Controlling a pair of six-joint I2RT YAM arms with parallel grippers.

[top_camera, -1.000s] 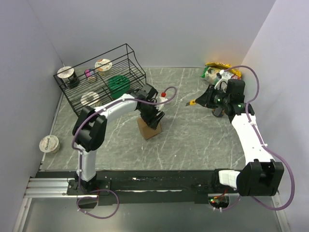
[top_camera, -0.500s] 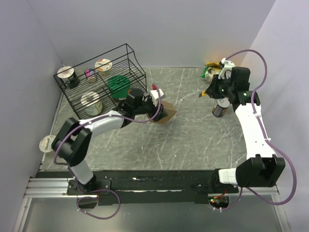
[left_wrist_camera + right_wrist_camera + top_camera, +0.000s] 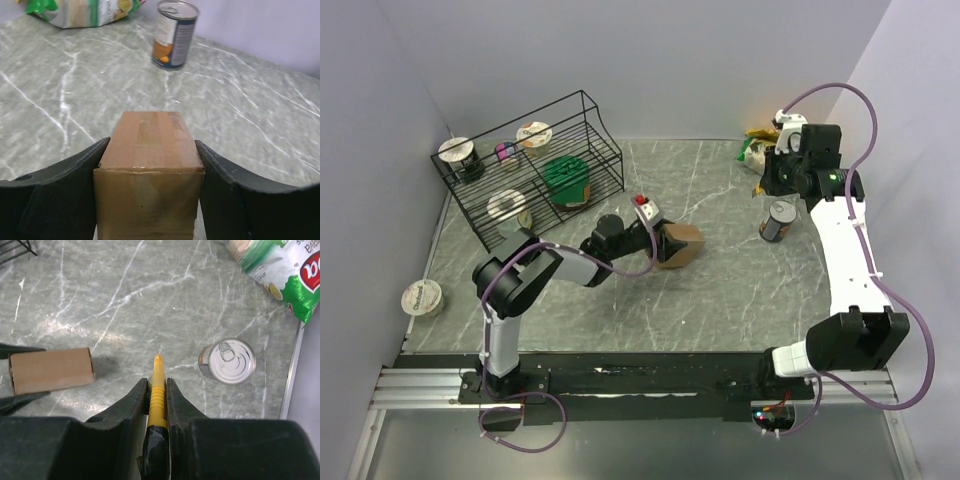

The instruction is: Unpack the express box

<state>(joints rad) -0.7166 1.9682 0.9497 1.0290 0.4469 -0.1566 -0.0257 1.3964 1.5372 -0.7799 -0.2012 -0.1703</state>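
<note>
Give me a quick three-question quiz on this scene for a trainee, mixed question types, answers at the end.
1. True or false: the tin can stands upright.
2. The right jaws grip: A) a yellow-handled tool; B) the tin can; C) nothing.
3. Fill in: the left jaws clamp the ____ from both sides.
Key: 1 true; 2 A; 3 express box.

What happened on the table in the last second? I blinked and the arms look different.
The left hand, shut on the small brown cardboard box, carried it to the right as it rose. The right hand, gripping the yellow-handled cutter, drew back toward the far right corner. The tin can, black wire rack and green snack bag stayed put.
</note>
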